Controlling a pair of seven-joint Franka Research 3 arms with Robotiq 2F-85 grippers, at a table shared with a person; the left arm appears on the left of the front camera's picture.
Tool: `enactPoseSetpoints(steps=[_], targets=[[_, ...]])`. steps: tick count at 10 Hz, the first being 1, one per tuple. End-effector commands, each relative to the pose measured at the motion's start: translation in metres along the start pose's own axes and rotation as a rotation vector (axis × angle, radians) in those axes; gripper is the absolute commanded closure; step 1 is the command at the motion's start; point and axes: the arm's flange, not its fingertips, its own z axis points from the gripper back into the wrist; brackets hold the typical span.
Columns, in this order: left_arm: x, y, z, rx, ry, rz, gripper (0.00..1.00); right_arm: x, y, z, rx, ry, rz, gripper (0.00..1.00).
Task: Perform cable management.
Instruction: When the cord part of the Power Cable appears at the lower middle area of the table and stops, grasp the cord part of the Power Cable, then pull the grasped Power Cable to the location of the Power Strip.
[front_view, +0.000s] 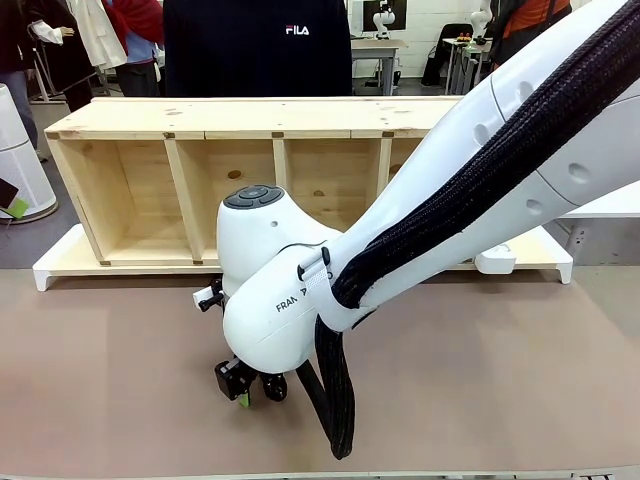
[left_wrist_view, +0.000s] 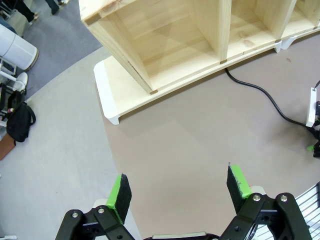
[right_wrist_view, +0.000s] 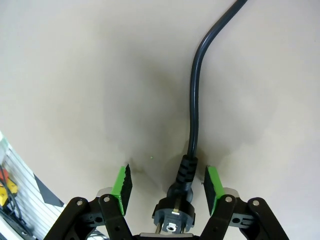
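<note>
The black cable (right_wrist_view: 194, 100) lies on the tan table, and its round plug (right_wrist_view: 175, 212) rests on the surface between the green pads (right_wrist_view: 121, 182) of my right gripper (right_wrist_view: 167, 184). That gripper is open, with a gap on each side of the plug. In the front view my right gripper (front_view: 246, 386) hangs low over the table's near middle, and the arm hides the cable there. My left gripper (left_wrist_view: 180, 187) is open and holds nothing, high above the table's left end. From there the cable (left_wrist_view: 260, 92) runs from the shelf's base to the right.
A long wooden shelf (front_view: 250, 120) lies on a pale wooden base board (front_view: 60, 262) with white ends along the table's far side. A small white block (front_view: 495, 262) sits on the board at the right. A person in a black top (front_view: 258, 45) stands behind the shelf. The right arm's ribbed hose (front_view: 335, 400) hangs near the front edge.
</note>
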Motion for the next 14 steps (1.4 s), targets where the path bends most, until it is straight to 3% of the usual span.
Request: enactPoseSetpoints(steps=[1,4,5,6,7,8,9,10,11,14], targets=[[0.0002,0.0001,-0.0004,0.000,-0.004,0.016,0.00,0.0084,0.0012,-0.0064,-0.022,0.016,-0.001,0.24],[0.0002,0.0001,-0.0004,0.000,-0.004,0.016,0.00,0.0131,-0.0036,-0.0119,-0.044,0.036,-0.011,0.26],[0.0002,0.0001,-0.0004,0.000,-0.004,0.016,0.00,0.0140,-0.0032,-0.0112,-0.055,0.035,-0.003,0.44],[0.0002,0.0001,-0.0004,0.000,-0.004,0.016,0.00,0.0149,-0.0036,-0.0103,-0.058,0.033,-0.008,0.45],[0.0002,0.0001,-0.0004,0.000,-0.004,0.016,0.00,0.0148,-0.0029,-0.0111,-0.061,0.035,-0.006,0.63],[0.0002,0.0001,-0.0004,0.000,-0.004,0.016,0.00,0.0151,-0.0027,-0.0111,-0.066,0.033,-0.007,0.64],[0.0002,0.0001,-0.0004,0.000,-0.004,0.016,0.00,0.0155,-0.0027,-0.0112,-0.066,0.031,-0.010,0.82],[0.0002,0.0001,-0.0004,0.000,-0.004,0.016,0.00,0.0154,-0.0026,-0.0114,-0.064,0.034,-0.010,0.84],[0.0002,0.0001,-0.0004,0.000,-0.004,0.016,0.00,0.0156,-0.0024,-0.0113,-0.064,0.036,-0.011,1.00],[0.0002,0.0001,-0.0004,0.000,-0.004,0.016,0.00,0.0161,-0.0020,-0.0113,-0.062,0.040,-0.014,1.00]])
